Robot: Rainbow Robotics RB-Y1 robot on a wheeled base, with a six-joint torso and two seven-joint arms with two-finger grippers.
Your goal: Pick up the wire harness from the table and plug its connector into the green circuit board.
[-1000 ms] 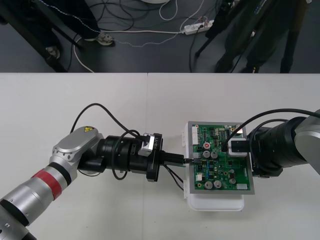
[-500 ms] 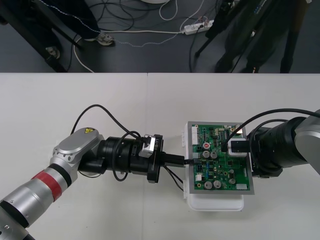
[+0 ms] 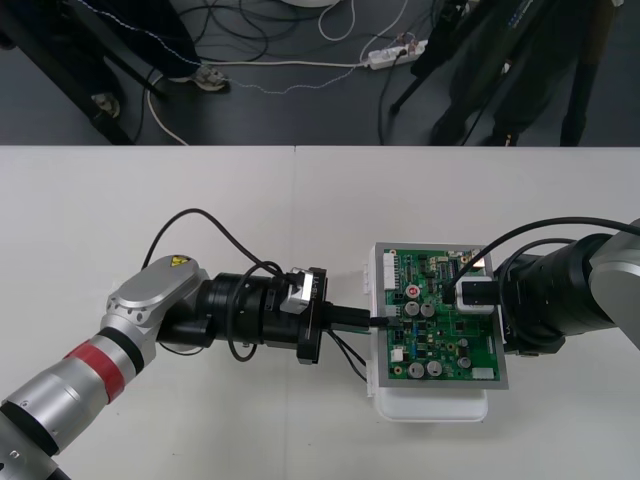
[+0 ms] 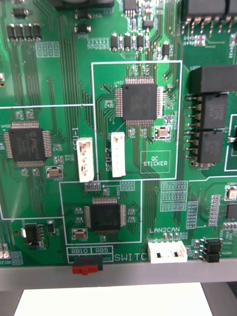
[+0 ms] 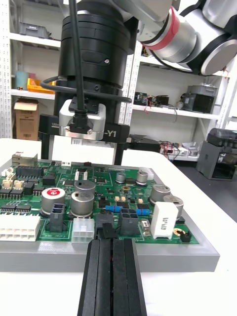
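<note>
From where I stand, the left gripper (image 3: 370,321) reaches in low across the table to the green circuit board (image 3: 440,335), its fingers pinched narrow on the wire harness (image 3: 347,352). The thin wires sag in a loop just under the fingers. The black plug (image 5: 105,224) sits at their tips, right at the board's near edge among the connectors there. Whether it is seated I can't make out. The right gripper (image 5: 82,153) stands at the opposite edge of the board, fingers spread apart. The board rests on its white base (image 3: 430,408). I'd judge this to be the insertion itself, close to finished. To do it well, line the plug square with its socket and push slow and straight with no twisting, releasing only once it bottoms out, lest the board slide
</note>
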